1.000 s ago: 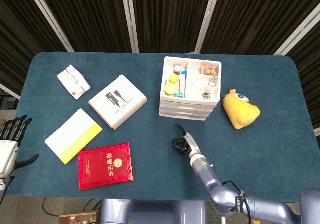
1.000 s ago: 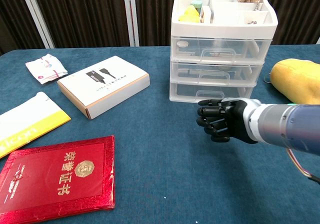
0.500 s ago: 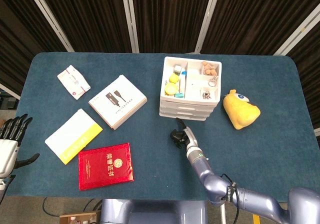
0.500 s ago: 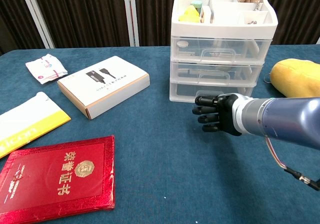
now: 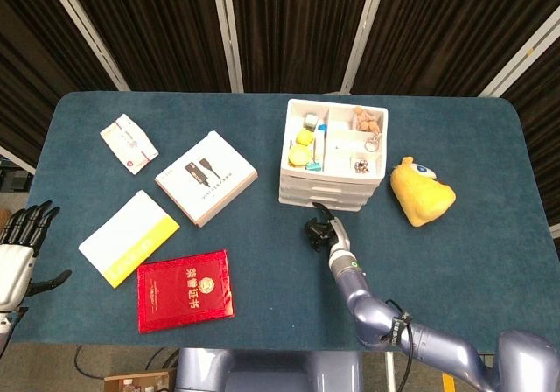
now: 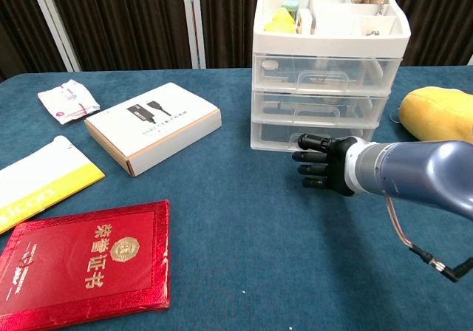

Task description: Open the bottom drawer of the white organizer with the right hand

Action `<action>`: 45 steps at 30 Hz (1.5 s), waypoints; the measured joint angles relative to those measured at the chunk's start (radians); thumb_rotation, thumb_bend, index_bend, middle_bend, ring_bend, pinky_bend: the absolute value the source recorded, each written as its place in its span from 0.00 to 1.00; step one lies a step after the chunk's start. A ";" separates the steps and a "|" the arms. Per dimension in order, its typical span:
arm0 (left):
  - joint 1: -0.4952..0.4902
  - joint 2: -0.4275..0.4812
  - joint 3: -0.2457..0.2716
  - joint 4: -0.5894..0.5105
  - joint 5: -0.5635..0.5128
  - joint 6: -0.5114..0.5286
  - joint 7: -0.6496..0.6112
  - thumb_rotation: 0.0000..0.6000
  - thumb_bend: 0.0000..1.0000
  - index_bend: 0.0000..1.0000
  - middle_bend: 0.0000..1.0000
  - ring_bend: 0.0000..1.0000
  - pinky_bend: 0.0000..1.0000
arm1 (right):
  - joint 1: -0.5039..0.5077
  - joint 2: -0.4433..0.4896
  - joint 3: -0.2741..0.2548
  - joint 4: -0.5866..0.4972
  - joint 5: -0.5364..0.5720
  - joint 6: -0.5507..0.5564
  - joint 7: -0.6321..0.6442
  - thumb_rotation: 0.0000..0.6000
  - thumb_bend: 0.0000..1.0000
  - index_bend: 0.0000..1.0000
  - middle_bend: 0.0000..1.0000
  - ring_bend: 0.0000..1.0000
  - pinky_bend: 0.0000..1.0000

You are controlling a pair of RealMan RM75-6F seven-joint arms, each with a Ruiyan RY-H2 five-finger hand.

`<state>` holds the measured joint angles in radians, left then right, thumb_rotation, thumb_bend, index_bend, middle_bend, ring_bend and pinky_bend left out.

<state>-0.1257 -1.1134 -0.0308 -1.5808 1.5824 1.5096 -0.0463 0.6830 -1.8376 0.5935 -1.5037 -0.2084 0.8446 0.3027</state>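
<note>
The white organizer (image 5: 332, 154) stands on the blue tabletop (image 5: 262, 261) toward the far middle, its bottom drawer (image 6: 316, 136) shut and flush with the two above. To do this step well, the right hand (image 6: 323, 163) should go in low, hook its fingertips into the moulded pull (image 6: 310, 137) at the middle of the drawer front, then draw straight back toward the robot, level and slow, so the light organizer does not slide or tip along with it; a pull off-centre would likely skew the drawer. The right hand hangs just in front of the drawer face, near the pull, fingers (image 6: 307, 157) loosely curled and pointing sideways across the front, holding nothing; whether any fingertip touches the drawer I cannot tell. Its forearm reaches in from the near right, low over the tabletop. The left hand (image 5: 19, 243) rests at the far left edge, fingers spread forward, empty, well apart from everything.
</note>
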 measured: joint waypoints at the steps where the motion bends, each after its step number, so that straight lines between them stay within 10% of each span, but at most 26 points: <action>1: 0.000 0.000 0.001 -0.001 0.000 0.000 0.000 1.00 0.01 0.00 0.00 0.00 0.05 | -0.001 -0.003 0.003 0.002 0.003 -0.004 0.004 1.00 0.80 0.06 0.83 0.83 0.94; 25: -0.003 0.009 0.007 -0.014 -0.012 -0.020 -0.010 1.00 0.01 0.00 0.00 0.00 0.05 | 0.031 -0.012 0.030 0.059 0.080 -0.073 -0.002 1.00 0.84 0.35 0.84 0.83 0.94; 45: -0.003 0.008 0.012 -0.024 -0.005 -0.020 -0.003 1.00 0.01 0.00 0.00 0.00 0.05 | -0.022 0.024 -0.039 -0.076 0.021 -0.079 0.002 1.00 0.85 0.37 0.84 0.83 0.94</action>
<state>-0.1284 -1.1051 -0.0188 -1.6047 1.5773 1.4894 -0.0493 0.6612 -1.8132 0.5550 -1.5800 -0.1875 0.7654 0.3044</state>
